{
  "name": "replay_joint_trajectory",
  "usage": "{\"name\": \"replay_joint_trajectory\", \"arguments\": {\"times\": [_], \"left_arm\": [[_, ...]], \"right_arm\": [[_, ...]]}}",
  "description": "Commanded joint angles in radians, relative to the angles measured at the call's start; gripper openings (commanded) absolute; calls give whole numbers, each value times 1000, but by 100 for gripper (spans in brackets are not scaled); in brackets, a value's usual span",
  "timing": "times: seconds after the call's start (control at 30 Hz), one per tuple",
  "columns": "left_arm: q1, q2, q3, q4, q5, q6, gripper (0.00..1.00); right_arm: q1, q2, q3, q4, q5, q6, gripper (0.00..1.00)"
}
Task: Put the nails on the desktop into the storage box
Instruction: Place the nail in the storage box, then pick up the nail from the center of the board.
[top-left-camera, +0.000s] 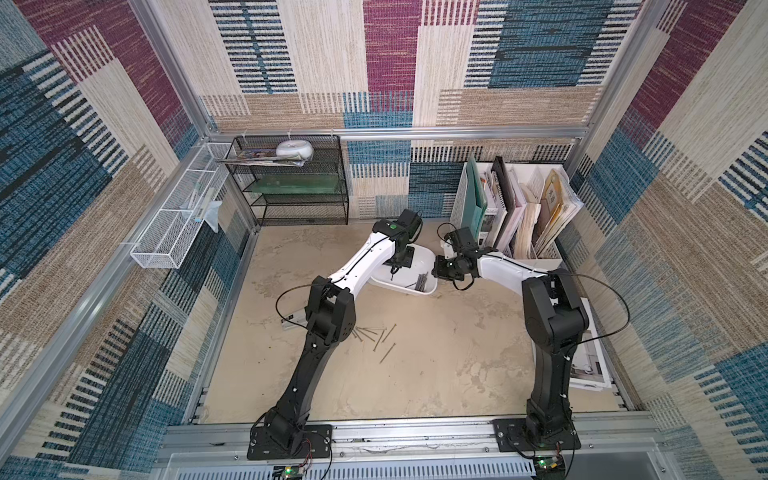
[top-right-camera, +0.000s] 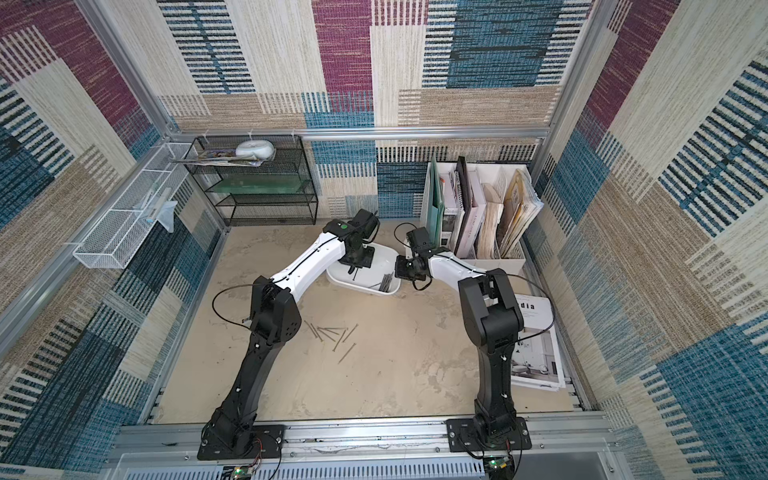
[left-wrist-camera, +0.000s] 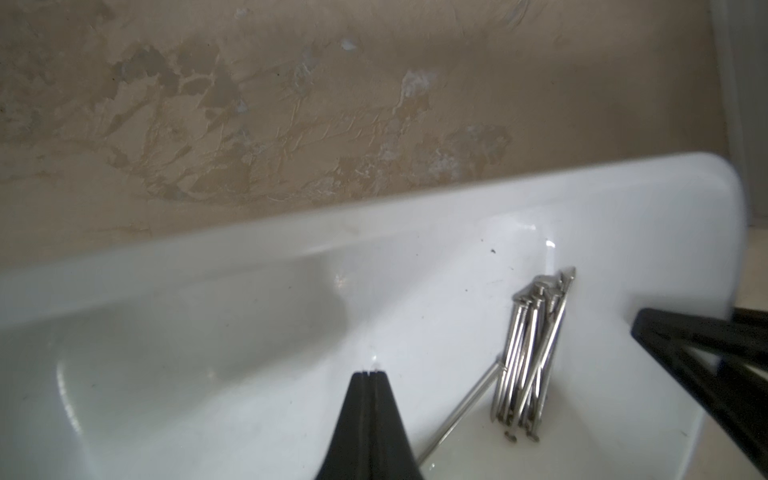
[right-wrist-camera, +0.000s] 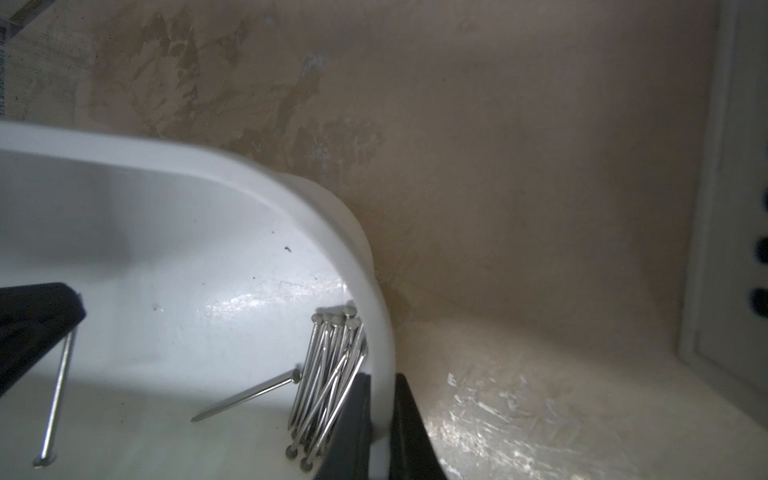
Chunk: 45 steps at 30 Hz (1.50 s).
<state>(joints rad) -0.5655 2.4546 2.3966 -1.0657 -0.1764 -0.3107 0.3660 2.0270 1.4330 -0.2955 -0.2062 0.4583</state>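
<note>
With right end effector (right-wrist-camera: 381, 386), clamped storage box (right-wrist-camera: 232, 183) wall; with left end effector (left-wrist-camera: 370, 376), pinched single nail (right-wrist-camera: 60, 395) above it. Noted bundle (right-wrist-camera: 328, 374) inside, several nails (top-left-camera: 376, 334) uncleared on surface (top-left-camera: 436, 365).

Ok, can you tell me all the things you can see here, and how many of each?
desktop: 1, beige, under everything.
storage box: 1, white, back middle of the desktop.
nails in the box: a bundle of about ten plus one loose, silver-grey, in a corner.
nails on the desktop: about eight, grey, scattered mid-desktop.
mesh shelf: 1, black, back left.
round thing: 1, white, on top of the shelf.
wire basket: 1, white, on the left wall.
file holder: 1, white, back right, holding folders.
magazines: small stack, black-and-white, right edge.
left tool: 1, black, shut on one nail over the box.
right tool: 1, black, shut on the box's wall.
</note>
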Motion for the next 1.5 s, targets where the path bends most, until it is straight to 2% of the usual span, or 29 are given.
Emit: {"name": "replay_joint_trajectory", "arguments": {"times": [0.0,0.07,0.23,0.37,0.43,0.53,0.7,0.77,0.87,0.93,1.07,1.2,1.47], "left_arm": [[-2,8,-13,14,-41,-31,0],[-2,1,-31,24,-72,-39,1],[-5,-81,-78,44,-60,-46,21],[-25,-248,-182,60,-103,-18,32],[-25,-346,-267,60,-97,-15,33],[-28,-555,-464,88,-50,1,34],[-52,-894,-953,181,94,80,35],[-68,-981,-1114,220,158,65,35],[-135,-1057,-1294,303,179,26,36],[-200,-1064,-1357,356,181,13,36],[-289,-982,-1347,361,139,43,36],[-312,-899,-1346,392,106,80,36],[-313,-707,-1306,414,78,71,34]], "right_arm": [[4,2,-6,-59,19,-21,0],[4,-1,-9,-58,20,-20,0],[7,-7,-15,-57,20,-17,0],[7,-13,-28,-49,20,-15,0],[7,-12,-28,-45,17,-13,0],[7,-14,-28,-43,18,-11,0],[6,-12,-26,-50,20,-16,0],[7,-11,-23,-56,21,-21,0],[6,-4,-20,-65,27,-25,0],[6,-2,-19,-69,28,-27,0],[5,-6,-10,-81,36,-33,0],[6,-9,-9,-84,39,-35,0],[7,-5,-8,-84,39,-42,0]]}}
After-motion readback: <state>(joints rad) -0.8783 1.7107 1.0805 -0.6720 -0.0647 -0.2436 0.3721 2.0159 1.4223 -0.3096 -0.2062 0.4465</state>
